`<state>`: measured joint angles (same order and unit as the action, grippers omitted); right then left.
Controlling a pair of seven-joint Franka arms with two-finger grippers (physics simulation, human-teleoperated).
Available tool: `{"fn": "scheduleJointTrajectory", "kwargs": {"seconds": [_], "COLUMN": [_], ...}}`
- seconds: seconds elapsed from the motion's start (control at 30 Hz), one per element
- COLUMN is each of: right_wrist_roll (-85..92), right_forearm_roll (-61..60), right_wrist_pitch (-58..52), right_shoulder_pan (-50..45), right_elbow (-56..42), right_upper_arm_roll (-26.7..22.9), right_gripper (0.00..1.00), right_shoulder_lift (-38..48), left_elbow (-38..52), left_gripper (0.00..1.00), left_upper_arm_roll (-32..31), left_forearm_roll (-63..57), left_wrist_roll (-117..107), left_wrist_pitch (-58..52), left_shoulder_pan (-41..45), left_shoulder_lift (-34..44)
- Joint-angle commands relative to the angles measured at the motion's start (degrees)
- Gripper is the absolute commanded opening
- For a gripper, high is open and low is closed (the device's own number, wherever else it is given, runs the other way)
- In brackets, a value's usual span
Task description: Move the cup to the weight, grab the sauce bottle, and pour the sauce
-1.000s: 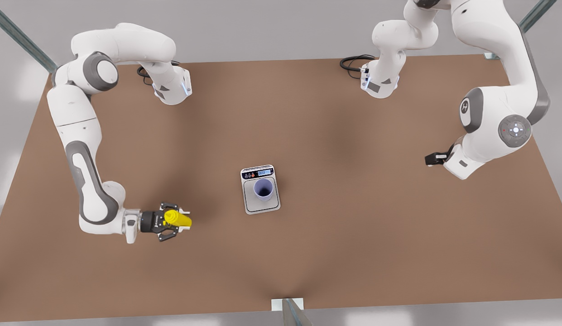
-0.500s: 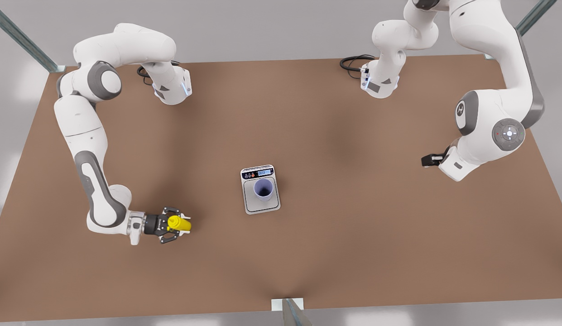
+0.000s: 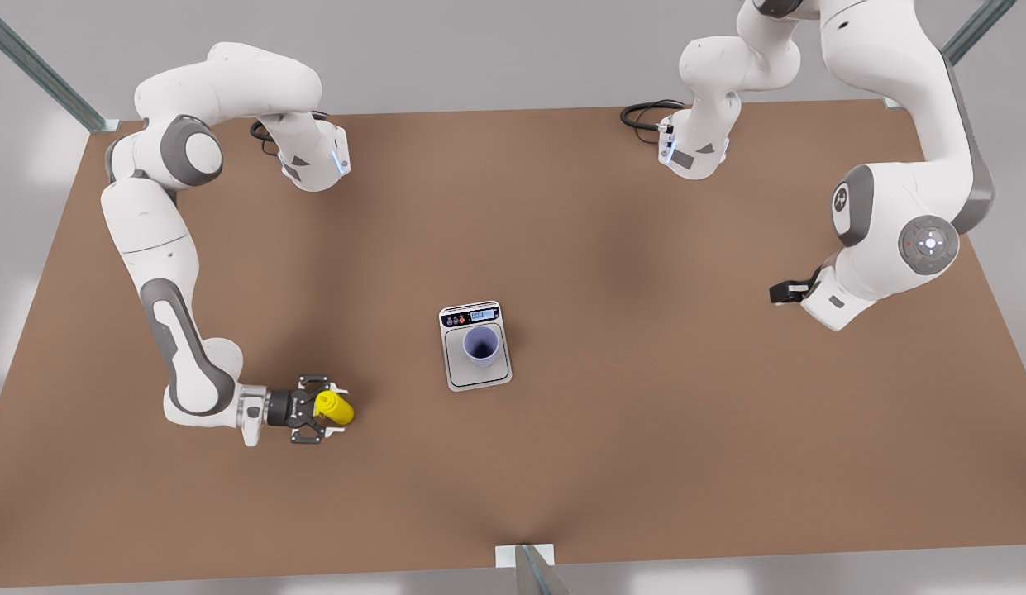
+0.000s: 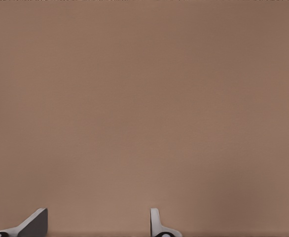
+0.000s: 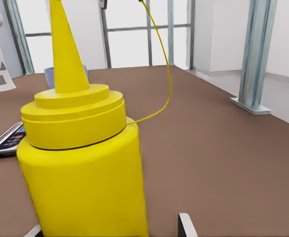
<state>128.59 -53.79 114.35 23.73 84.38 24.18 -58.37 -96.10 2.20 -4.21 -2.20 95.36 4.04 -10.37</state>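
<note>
Open around the sauce bottle (image 3: 334,408) at the front view's left, the right gripper (image 3: 324,409) has let it go. The cup (image 3: 482,345) sits on the weight (image 3: 477,378). The left gripper (image 4: 97,224) waits, fingers apart. Next: draw open right gripper back from bottle.

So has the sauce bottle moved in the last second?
Yes, slightly. In the front view the sauce bottle, loose between the right gripper's open fingers, edged toward the scale and sits more upright. The left gripper waits opposite, open.
</note>
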Motion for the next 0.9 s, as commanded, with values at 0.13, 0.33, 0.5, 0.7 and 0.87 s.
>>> {"fn": "scheduleJointTrajectory", "kwargs": {"seconds": [0.13, 0.33, 0.5, 0.7, 0.87], "right_wrist_roll": [0.09, -29.6, -90.86, -131.84, -129.99], "right_forearm_roll": [2.81, 26.89, 58.1, 57.31, 56.78], "right_wrist_pitch": [-0.35, -15.91, -15.11, -24.52, -25.23], "right_shoulder_pan": [4.13, 11.87, -9.58, -21.36, -21.01], "right_elbow": [0.61, -2.11, -10.11, -2.81, -4.92], "right_upper_arm_roll": [-0.97, -1.06, -0.97, -15.74, -15.74], "right_gripper": [1.0, 1.0, 1.0, 1.0, 1.0], "right_shoulder_lift": [0.27, 25.48, 35.07, 45.45, 44.48], "left_elbow": [-0.05, 0.04, 1.89, 3.03, 3.03], "left_gripper": [1.0, 1.0, 1.0, 1.0, 1.0], "left_upper_arm_roll": [0.0, 0.0, 0.09, 0.09, 0.09], "left_forearm_roll": [-0.01, -0.01, 0.07, 0.08, 0.08], "left_wrist_roll": [0.0, 0.0, -0.09, -0.26, -0.26], "left_wrist_pitch": [0.0, 0.0, -0.44, -0.53, -0.44], "left_shoulder_pan": [0.0, 0.09, 0.7, 0.7, 0.7], "left_shoulder_lift": [0.0, 0.0, 0.36, 0.27, 0.09]}}
